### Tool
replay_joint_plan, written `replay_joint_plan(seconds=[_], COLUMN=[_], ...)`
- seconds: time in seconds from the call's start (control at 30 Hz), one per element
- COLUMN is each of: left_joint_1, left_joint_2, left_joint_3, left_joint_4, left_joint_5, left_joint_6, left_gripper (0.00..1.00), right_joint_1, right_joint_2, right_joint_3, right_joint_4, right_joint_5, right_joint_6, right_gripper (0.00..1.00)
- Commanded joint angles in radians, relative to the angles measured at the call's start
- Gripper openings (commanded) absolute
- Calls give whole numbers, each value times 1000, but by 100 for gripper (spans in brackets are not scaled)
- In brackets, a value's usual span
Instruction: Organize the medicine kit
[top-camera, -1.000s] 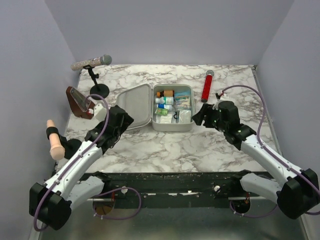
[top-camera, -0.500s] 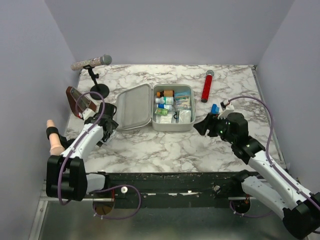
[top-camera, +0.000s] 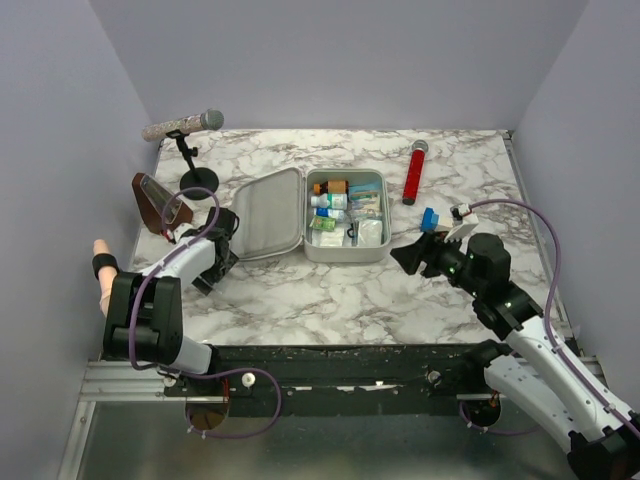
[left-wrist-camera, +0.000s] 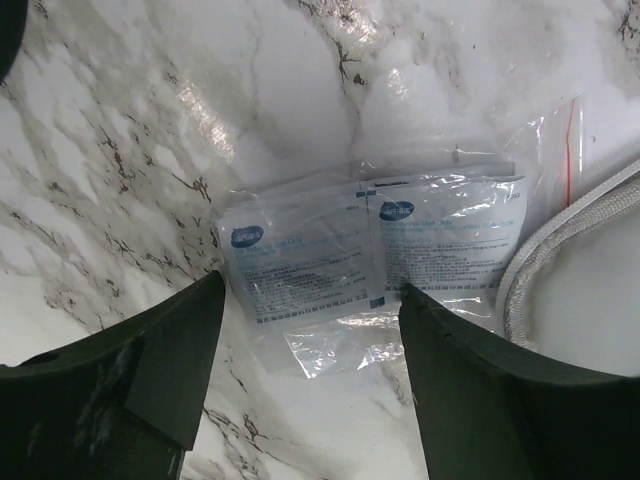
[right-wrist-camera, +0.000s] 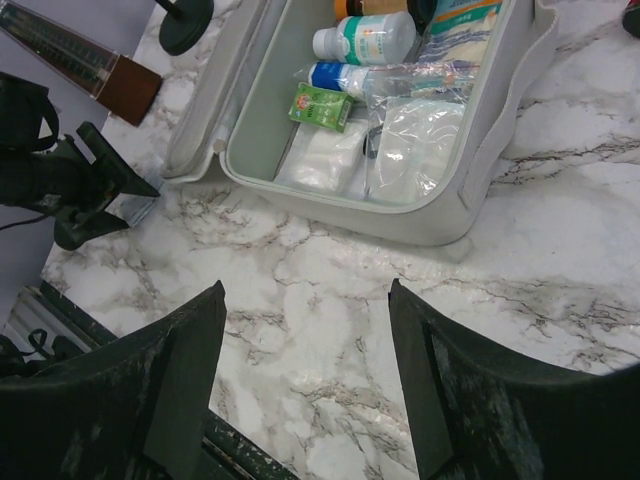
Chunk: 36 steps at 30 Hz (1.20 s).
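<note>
The medicine kit (top-camera: 345, 250) lies open mid-table, its lid (top-camera: 268, 213) flat to the left. Its tray holds bottles, a green packet and white pouches, also seen in the right wrist view (right-wrist-camera: 470, 215). A clear plastic bag with two white sachets (left-wrist-camera: 370, 255) lies on the marble just left of the lid's rim (left-wrist-camera: 570, 235). My left gripper (top-camera: 213, 255) is open and empty, low over the bag's near edge (left-wrist-camera: 310, 300). My right gripper (top-camera: 410, 258) is open and empty over bare marble in front of the kit's right corner (right-wrist-camera: 305, 290).
A red cylinder (top-camera: 415, 172) and a small blue item (top-camera: 429, 218) lie right of the kit. A microphone on a stand (top-camera: 182, 125), a brown wedge-shaped object (top-camera: 155, 205) and a peach handle (top-camera: 100, 262) stand at the left.
My left arm has folded back and its gripper moved left, off the lid's corner. My right gripper has drawn back toward the near right, uncovering the small blue item.
</note>
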Motion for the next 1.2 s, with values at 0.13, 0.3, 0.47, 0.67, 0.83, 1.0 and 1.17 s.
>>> replay_joint_plan(seconds=[0.13, 0.3, 0.47, 0.67, 0.83, 1.0, 1.17], left_joint_1=[24, 24, 24, 24, 23, -11, -268], left_joint_2=[85, 30, -95, -261, -396, -537, -545], left_joint_3=[-20, -32, -43, -31, 6, 81, 117], left_joint_4=[33, 30, 1, -62, -129, -140, 20], left_joint_5=[14, 34, 69, 92, 114, 159, 261], left_joint_6=[0, 14, 24, 51, 74, 82, 51], left_gripper=[68, 44, 21, 0, 0, 0, 0], right_joint_1=[1, 1, 1, 1, -1, 1, 1], right_joint_2=[-24, -22, -18, -10, -13, -5, 13], right_joint_3=[-11, -19, -16, -10, 3, 6, 52], right_joint_4=[-53, -54, -57, -57, -59, -51, -83], right_joint_5=[1, 4, 7, -1, -13, -10, -5], right_joint_6=[-3, -5, -9, -9, -9, -8, -16], right_gripper=[75, 75, 75, 75, 75, 75, 75])
